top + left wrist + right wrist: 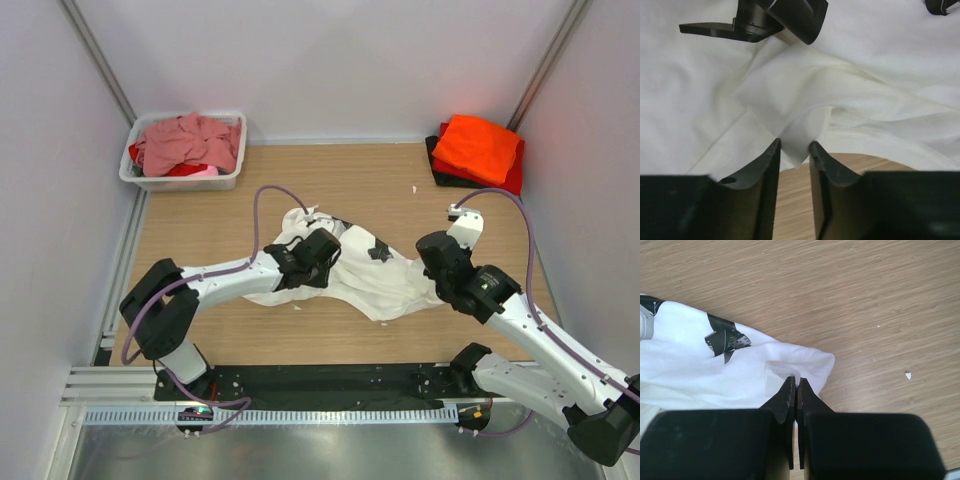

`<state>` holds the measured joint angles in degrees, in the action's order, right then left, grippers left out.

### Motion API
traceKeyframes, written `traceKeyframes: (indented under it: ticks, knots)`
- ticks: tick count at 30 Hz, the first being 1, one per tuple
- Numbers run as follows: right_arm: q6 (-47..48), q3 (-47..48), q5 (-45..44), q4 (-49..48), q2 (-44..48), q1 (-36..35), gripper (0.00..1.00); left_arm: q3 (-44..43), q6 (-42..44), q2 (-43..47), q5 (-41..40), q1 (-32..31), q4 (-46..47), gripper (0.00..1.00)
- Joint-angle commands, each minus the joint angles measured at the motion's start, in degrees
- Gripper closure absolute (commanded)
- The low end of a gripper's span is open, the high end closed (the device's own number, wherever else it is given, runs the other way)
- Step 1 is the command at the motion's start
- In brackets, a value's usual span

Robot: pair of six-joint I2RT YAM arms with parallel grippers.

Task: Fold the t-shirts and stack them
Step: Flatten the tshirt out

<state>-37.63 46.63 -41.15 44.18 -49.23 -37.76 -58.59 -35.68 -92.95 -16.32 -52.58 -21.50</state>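
White t-shirt (365, 275), centre frame on the counter (300, 340), long axis left–right. My right end effector (796, 385) is clamped on its right corner. My left end effector (795, 147) is half-closed around a fold, grip uncertain.

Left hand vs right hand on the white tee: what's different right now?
The left hand is part open, with a fold of the white t-shirt between its fingers; the right hand is shut on the shirt's edge. The left is at the shirt's left side, the right at its right corner. Both are on the same shirt.
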Motion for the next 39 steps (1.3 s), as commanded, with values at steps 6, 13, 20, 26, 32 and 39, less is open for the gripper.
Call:
traceKeyframes:
  ticks: [6, 13, 20, 26, 32, 39]
  knots:
    - [0.0, -0.6, -0.8, -2.6, 0.1, 0.3, 0.99, -5.0, 2.8, -1.4, -4.6, 0.0, -1.8, 1.0]
    - [1.1, 4.3, -2.8, -0.7, 1.1, 0.4, 0.99, -12.3, 6.4, 10.5, -12.0, 0.0, -13.5, 1.0]
    - [7.7, 21.8, -4.8, 1.4, 4.7, 0.5, 0.99, -27.1, 13.4, 28.8, -16.5, 0.0, -26.1, 1.0]
    - [12.9, 36.8, -5.0, 1.6, 7.4, 0.5, 0.99, -39.0, 17.5, 36.0, -18.3, 0.0, -32.1, 1.0]
    - [17.4, 48.4, -4.5, 2.3, 8.0, 0.4, 0.99, -48.4, 20.9, 40.6, -19.5, 0.0, -34.0, 1.0]
    - [23.3, 52.1, 6.6, 0.5, 10.3, 0.4, 0.99, -50.1, 21.4, 45.4, -10.7, 0.0, -33.1, 1.0]
